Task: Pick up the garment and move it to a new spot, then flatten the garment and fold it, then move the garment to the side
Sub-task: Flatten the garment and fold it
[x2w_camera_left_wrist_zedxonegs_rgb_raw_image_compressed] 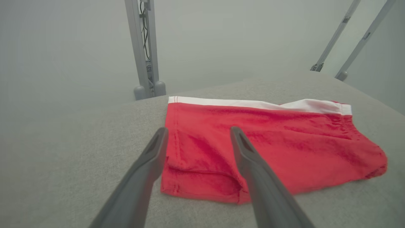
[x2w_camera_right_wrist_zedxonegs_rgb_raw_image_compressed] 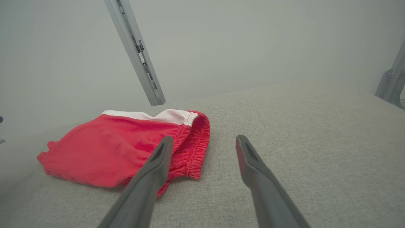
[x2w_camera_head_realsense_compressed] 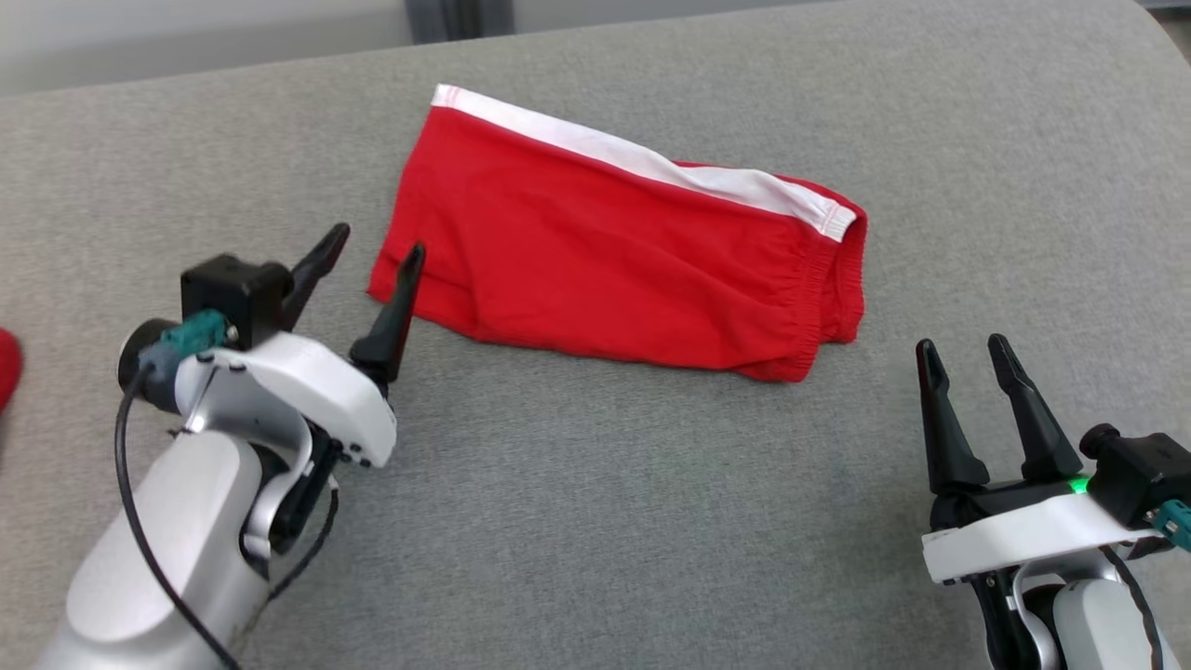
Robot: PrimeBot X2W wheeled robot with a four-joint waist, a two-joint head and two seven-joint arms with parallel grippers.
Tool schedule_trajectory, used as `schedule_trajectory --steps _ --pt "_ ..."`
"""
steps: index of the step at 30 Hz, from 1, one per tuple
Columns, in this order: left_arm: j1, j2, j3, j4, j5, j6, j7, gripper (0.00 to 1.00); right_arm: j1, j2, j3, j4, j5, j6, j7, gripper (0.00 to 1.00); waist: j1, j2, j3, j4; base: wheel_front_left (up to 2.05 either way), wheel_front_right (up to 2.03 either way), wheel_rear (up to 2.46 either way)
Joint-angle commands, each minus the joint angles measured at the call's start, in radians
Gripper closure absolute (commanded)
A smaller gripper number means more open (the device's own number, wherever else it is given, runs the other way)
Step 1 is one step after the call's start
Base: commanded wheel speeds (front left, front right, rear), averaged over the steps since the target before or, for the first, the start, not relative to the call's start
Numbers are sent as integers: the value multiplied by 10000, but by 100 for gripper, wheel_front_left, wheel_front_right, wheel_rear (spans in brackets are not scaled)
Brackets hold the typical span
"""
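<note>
**Both grippers open at either end of the red shorts**

Nearest the robot, the left gripper (x2w_camera_head_realsense_compressed: pixel 378 240) stands over the left part of the grey cloth-covered worktop (x2w_camera_head_realsense_compressed: pixel 595 521), its two dark fingers spread apart and holding nothing. The tips sit just at the garment's (x2w_camera_head_realsense_compressed: pixel 605 251) near-left corner. In the left wrist view, the hem (x2w_camera_left_wrist_zedxonegs_rgb_raw_image_compressed: pixel 177 148) lies between and ahead of the fingers, which suggests this arm is lined up to take that end.

The right gripper (x2w_camera_head_realsense_compressed: pixel 960 343) is toward the near-right corner of the worktop, also spread and empty. It is a little short of the gathered waistband (x2w_camera_head_realsense_compressed: pixel 828 298) and off to its right. This looks like a matching stance for the other end, so the cloth can be lifted or slid evenly instead of being dragged from one side.

Past the fingers, the garment is a pair of red shorts. It lies about mid-worktop, nearer the far edge, and runs slantwise from far-left to right. It appears doubled over on itself and fairly smooth, with its white stripe (x2w_camera_head_realsense_compressed: pixel 633 158) along the far side. Flattening therefore seems largely done, while a further fold or the move aside remains.

A sliver of something red (x2w_camera_head_realsense_compressed: pixel 5 368) shows at the left edge. Beyond the far edge stands a grey metal post (x2w_camera_left_wrist_zedxonegs_rgb_raw_image_compressed: pixel 144 47).
</note>
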Motion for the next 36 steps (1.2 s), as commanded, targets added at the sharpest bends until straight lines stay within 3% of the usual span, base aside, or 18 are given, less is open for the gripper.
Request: schedule_trajectory --steps 1,14,22,23,24,25,26,36 --pt "-528 -43 -4 597 -147 -205 155 0 -141 -53 62 61 124 -4 -143 0 0 0 330 -342 0 0 0" --pt "-2067 -301 180 3859 -711 -626 722 0 -447 -52 395 581 505 -4 -561 0 0 0 846 -840 0 0 0" --pt "-1882 -647 92 4525 -1072 -843 942 0 -541 -53 385 844 598 -4 -648 0 0 0 779 -682 0 0 0" --pt "-1845 -693 84 4536 -1121 -886 966 10 -563 -53 397 863 612 -4 -662 0 0 0 763 -656 0 0 0" --pt "-1820 -745 74 4536 -1180 -919 1005 51 -569 -55 408 874 614 -4 -672 0 0 0 755 -627 0 0 0" --pt "-1797 -779 44 4547 -1212 -933 1036 70 -569 -55 412 883 618 -4 -680 0 0 0 743 -592 0 0 0" --pt "-1778 -800 43 4569 -1250 -977 1052 100 -579 -55 413 899 626 -4 -688 0 0 0 734 -568 0 0 0" --pt "-1979 -858 154 4623 -1537 -1246 777 100 -550 -53 396 986 651 -4 -724 0 0 0 602 -622 0 0 0"
